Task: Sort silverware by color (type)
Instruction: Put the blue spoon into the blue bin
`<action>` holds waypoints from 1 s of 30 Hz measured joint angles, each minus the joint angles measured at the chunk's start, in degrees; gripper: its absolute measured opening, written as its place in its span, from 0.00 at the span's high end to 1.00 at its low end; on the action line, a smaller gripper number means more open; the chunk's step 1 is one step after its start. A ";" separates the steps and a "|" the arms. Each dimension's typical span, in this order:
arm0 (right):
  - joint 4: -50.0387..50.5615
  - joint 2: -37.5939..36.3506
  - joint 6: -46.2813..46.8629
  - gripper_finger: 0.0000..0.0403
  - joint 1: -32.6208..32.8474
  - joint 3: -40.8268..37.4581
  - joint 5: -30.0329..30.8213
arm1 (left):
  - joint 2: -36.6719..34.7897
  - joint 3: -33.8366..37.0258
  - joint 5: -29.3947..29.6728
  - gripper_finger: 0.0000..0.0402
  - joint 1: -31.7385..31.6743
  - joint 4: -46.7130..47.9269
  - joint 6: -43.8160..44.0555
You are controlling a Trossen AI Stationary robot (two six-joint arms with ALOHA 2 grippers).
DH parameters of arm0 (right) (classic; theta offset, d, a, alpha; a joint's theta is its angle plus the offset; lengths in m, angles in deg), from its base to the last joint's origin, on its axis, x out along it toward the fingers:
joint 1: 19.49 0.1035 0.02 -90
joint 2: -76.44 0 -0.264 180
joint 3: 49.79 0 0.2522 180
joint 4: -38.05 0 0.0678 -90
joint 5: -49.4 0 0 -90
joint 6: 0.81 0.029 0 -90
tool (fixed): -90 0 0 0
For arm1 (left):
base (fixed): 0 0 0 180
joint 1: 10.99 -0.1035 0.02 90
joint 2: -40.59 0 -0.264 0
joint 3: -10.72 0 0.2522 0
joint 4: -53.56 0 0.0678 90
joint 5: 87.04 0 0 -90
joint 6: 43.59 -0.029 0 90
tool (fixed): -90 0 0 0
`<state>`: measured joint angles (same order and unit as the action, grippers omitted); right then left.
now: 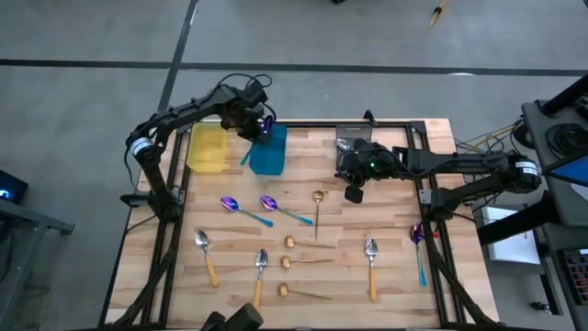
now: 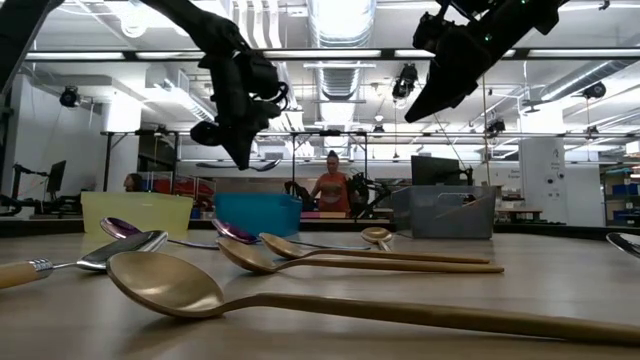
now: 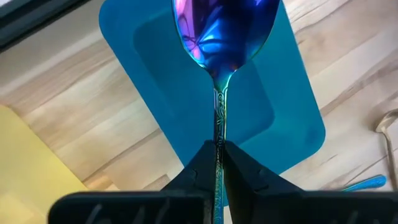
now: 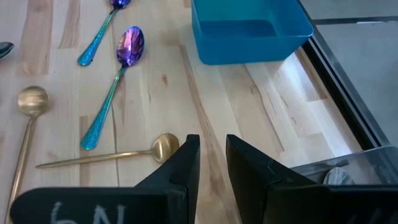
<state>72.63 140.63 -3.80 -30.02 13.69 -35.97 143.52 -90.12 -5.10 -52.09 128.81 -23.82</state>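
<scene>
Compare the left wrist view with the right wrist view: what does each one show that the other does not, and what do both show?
Only the left wrist view shows the left gripper shut on a purple spoon, and the yellow bin. Only the right wrist view shows the right gripper holding nothing, two purple spoons on the table and gold spoons. Both show the blue bin.
</scene>
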 joint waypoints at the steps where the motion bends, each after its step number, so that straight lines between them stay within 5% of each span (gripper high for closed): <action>1: 0.02 0.00 0.00 0.83 0.00 0.00 0.00 | 0.00 0.02 0.00 1.00 0.09 -0.09 0.60; 13: 2.72 -0.02 0.13 0.83 0.00 -0.37 0.00 | 0.00 0.13 0.52 1.00 2.84 -6.04 0.70; 30: 2.99 -0.02 0.84 0.83 0.00 -0.37 0.00 | 3.45 -0.06 4.02 1.00 4.33 -2.69 1.29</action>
<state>75.62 140.61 -2.96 -30.02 13.31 -35.97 146.97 -90.18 -1.07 -47.76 126.13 -22.53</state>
